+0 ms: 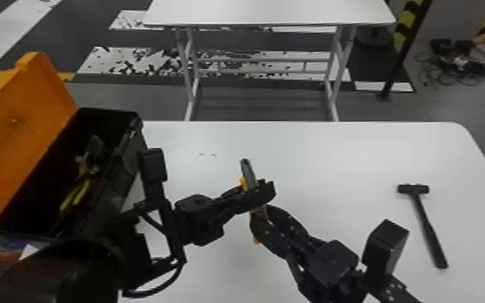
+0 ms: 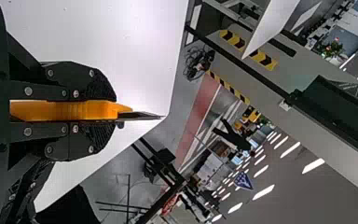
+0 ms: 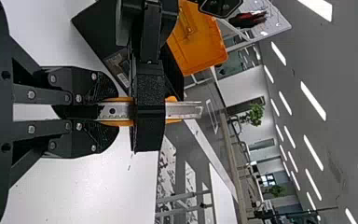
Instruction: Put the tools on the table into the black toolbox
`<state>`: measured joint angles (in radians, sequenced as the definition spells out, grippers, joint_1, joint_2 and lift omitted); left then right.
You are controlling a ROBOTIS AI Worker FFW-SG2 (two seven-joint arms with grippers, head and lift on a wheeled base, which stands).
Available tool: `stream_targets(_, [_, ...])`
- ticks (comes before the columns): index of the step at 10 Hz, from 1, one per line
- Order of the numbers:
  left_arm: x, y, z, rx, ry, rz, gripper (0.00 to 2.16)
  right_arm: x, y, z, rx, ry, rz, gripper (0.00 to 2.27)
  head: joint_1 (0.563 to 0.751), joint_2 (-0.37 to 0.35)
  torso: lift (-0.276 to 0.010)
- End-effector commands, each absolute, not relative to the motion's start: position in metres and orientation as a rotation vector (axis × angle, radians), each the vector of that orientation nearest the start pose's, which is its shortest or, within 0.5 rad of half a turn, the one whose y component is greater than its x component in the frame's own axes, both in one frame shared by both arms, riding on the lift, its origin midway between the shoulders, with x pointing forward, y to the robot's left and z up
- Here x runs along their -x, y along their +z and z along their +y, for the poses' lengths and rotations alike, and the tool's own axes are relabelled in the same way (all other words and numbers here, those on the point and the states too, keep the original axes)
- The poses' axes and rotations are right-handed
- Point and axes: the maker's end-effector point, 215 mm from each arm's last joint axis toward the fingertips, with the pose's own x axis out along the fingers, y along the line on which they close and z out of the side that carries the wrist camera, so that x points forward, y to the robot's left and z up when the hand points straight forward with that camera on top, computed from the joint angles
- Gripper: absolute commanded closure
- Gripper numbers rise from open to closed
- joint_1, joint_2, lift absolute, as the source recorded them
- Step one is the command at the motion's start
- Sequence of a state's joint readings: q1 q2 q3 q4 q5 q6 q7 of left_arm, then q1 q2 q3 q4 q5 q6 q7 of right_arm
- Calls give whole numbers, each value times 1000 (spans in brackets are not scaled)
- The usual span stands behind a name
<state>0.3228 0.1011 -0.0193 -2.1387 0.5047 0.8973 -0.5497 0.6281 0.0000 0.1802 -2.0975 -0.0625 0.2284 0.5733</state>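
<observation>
Between my two grippers, above the white table (image 1: 334,161), hangs an orange and metal tool (image 1: 248,171), slim, with a silvery flat strip along its orange body. Narrow marks and a round hole show on the strip in my right wrist view. Its long axis runs away from me in the head view, leaning slightly left, metal end farthest; how steeply it tilts I cannot tell. My left gripper (image 1: 262,191) crosses its middle, fingers closed down to its thickness, one on each side. My right gripper (image 1: 260,217) has the near end pinched, its fingers apart only by the tool's narrow edge. Over to my left stands the open black toolbox (image 1: 129,161), yellow-handled pliers (image 1: 78,197) inside; a black hammer (image 1: 427,223) lies on the table, well apart on my right.
</observation>
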Motion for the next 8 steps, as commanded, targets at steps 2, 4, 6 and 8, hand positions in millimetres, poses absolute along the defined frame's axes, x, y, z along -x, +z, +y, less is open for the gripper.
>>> stream_targets(2, [-386, -381, 43, 516, -815, 562, 2128, -335, -395, -14, -246, 724, 285, -1, 695, 43, -75])
stream_targets(4, [-387, -379, 44, 515, -814, 557, 2132, -335, -399, -17, -245, 709, 295, 16, 695, 44, -75])
stream_targets(6, [-389, -381, 49, 505, -801, 556, 2132, -331, -402, -27, -265, 685, 300, 36, 695, 43, -75])
stream_targets(8, [-403, -365, 80, 454, -748, 510, 2132, -332, -407, -66, -294, 613, 305, 46, 695, 35, -75])
